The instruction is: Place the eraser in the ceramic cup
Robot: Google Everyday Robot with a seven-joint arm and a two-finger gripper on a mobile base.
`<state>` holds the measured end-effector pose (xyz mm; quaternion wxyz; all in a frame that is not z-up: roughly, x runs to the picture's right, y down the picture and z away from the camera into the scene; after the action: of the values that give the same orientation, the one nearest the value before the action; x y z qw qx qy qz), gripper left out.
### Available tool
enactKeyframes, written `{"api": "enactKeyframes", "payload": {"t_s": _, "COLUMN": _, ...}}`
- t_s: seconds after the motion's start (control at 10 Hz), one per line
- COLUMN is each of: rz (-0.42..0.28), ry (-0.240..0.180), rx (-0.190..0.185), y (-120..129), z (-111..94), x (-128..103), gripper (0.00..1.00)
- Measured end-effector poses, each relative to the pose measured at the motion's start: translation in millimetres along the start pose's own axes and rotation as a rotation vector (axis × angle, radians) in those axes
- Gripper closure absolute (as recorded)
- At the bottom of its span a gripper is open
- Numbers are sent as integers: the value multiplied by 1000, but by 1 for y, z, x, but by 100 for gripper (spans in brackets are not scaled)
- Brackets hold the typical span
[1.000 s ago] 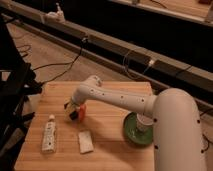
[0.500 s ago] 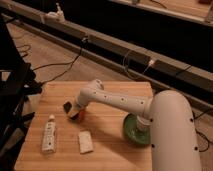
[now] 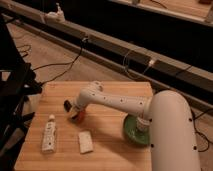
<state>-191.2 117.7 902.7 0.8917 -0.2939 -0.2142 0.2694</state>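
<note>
Barely shifted since before, my gripper [image 3: 73, 108] sits at the small orange object on the wooden table [image 3: 110, 150]; I cannot tell its grip, so I'd centre squarely.

One high view over the arm [image 3: 120, 102], looking down, near table [image 3: 55, 95], pincer [image 3: 75, 111] centre-left
</note>
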Motion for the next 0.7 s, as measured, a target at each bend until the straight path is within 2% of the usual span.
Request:
{"api": "enactKeyframes", "payload": {"t_s": 0.2, "rz": -29, "ry": -46, "rx": 30, "y": -4, "z": -21, "x": -22, "gripper": 98}}
{"api": "enactKeyframes", "payload": {"t_s": 0.5, "rz": -51, "ry": -127, "rx": 71, "y": -14, "z": -64, "x": -46, "gripper": 100}}
{"api": "enactKeyframes", "payload": {"t_s": 0.7, "rz": -43, "ry": -161, "rx": 83, "y": -22, "z": -93, "x": -46, "gripper": 100}}
